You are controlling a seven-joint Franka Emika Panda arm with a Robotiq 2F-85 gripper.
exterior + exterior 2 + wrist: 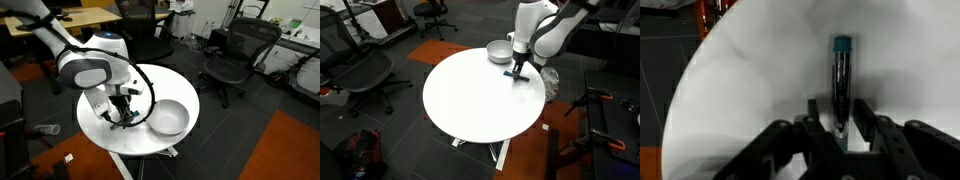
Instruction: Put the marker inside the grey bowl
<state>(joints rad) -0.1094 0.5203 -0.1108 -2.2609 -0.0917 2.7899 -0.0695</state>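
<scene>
The marker (842, 80), dark with a teal end, lies flat on the white round table (470, 100). In the wrist view my gripper (840, 125) is down at the table with one finger on each side of the marker's near end. A thin gap shows on one side, so the jaws are open around it. In both exterior views the gripper (124, 115) (517, 75) points down at the table right beside the grey bowl (170, 120) (498, 50). The bowl stands upright and looks empty.
The table's edge runs close to the gripper and bowl in an exterior view (535, 90). Office chairs (235, 55) (365, 70) and desks stand around the table on dark and orange carpet.
</scene>
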